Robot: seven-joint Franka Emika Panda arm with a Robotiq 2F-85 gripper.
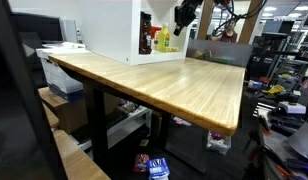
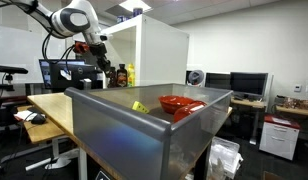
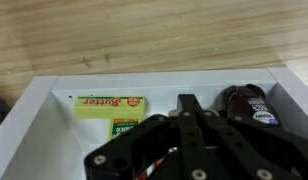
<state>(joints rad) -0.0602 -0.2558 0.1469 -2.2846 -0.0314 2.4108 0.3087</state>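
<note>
Gripper (image 3: pixel 191 102): fingers pressed together, nothing between them, hanging at the open white cabinet (image 3: pixel 34 110) on the wooden table (image 3: pixel 144 30). Butter box (image 3: pixel 111 106) lies inside, near, at 9 o'clock of the fingertips. Dark bottle (image 3: pixel 249 103) at 3 o'clock, near.

Cabinet (image 1: pixel 114 30) stands on bench (image 1: pixel 164 85), at far edge. Inside, per wrist view: butter box (image 3: pixel 111 106) left, bottle (image 3: pixel 249 105) right, claw (image 3: pixel 189 102) over the gap betw. them. In an exterior view, bowl (image 2: pixel 179 103) lies in bin (image 2: pixel 144 125), in front of cabinet.
</note>
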